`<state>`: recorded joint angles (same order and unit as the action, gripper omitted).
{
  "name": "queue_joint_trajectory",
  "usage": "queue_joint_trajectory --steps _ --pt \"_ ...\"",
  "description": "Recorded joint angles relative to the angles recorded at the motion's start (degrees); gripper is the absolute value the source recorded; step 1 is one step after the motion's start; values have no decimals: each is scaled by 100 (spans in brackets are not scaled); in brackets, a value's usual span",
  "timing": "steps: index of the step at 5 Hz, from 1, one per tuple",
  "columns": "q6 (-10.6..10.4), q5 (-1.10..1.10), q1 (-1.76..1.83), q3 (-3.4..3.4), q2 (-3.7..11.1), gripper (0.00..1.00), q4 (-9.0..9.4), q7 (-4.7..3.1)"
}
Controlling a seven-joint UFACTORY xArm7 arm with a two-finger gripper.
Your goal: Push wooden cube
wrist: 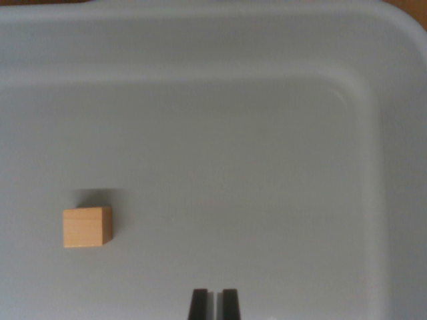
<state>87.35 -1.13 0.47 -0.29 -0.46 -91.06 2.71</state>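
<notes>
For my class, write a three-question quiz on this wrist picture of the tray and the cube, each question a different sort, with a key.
1. True or false: the gripper touches the wooden cube.
2. On which side of the wrist view does the cube lie? A) left B) right C) centre
3. Fill in: the cube rests on the floor of a grey ____.

Key: 1 false; the cube sits apart from the fingers. 2 A. 3 tray.

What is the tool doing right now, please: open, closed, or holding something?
Tool: closed, or nearly so, with only a thin slit between its fingers. It holds nothing and is apart from the cube.
</notes>
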Motion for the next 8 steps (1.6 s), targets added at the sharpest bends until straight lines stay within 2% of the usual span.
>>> queue_joint_trajectory --steps 4,6,7,8 --pt "-55 1 7 11 15 0 45 13" --pt "-133 3 16 28 36 0 109 31" --pt "-241 5 29 50 66 0 198 56" --pt "-241 5 29 50 66 0 198 56"
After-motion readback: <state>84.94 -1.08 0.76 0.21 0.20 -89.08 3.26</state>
